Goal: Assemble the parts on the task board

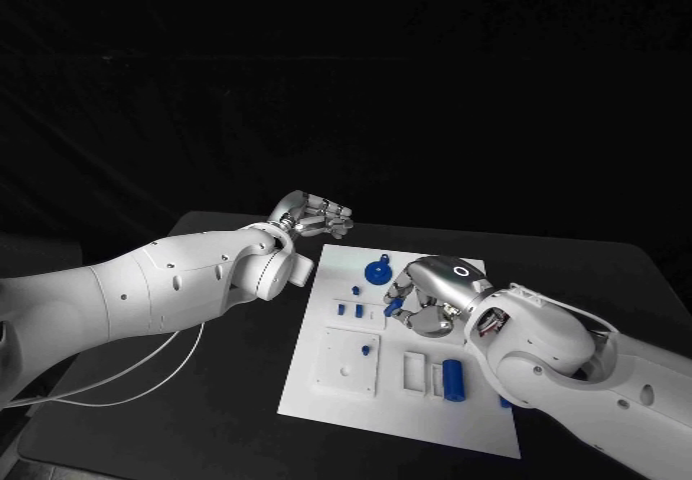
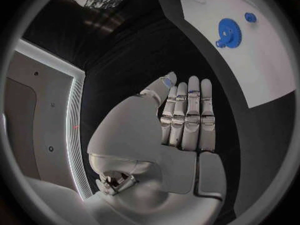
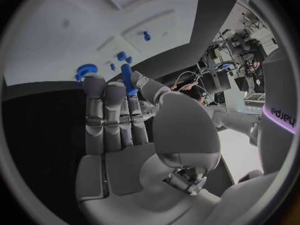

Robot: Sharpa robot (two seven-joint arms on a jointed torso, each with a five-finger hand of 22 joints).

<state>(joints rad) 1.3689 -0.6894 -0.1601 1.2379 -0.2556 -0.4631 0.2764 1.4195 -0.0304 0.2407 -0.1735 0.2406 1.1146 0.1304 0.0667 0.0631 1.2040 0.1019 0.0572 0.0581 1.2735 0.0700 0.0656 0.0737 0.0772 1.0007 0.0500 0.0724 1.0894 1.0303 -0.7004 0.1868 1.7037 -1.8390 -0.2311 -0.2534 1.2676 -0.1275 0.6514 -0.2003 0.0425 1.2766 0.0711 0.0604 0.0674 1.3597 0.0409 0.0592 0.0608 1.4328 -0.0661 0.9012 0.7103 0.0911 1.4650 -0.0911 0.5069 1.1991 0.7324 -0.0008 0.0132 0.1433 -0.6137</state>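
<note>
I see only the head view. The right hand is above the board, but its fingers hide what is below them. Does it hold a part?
Observer: Yes. In the right wrist view the right hand pinches a slim blue peg between thumb and fingers.
Operator: And the left hand, is anything in it?
Observer: No. The left wrist view shows the left hand with its fingers straight and nothing in it.

Two glossy white arms end in silver hands: left hand (image 1: 310, 214), right hand (image 1: 430, 296); thin white cables (image 1: 130, 380) trail beneath the left arm.
</note>
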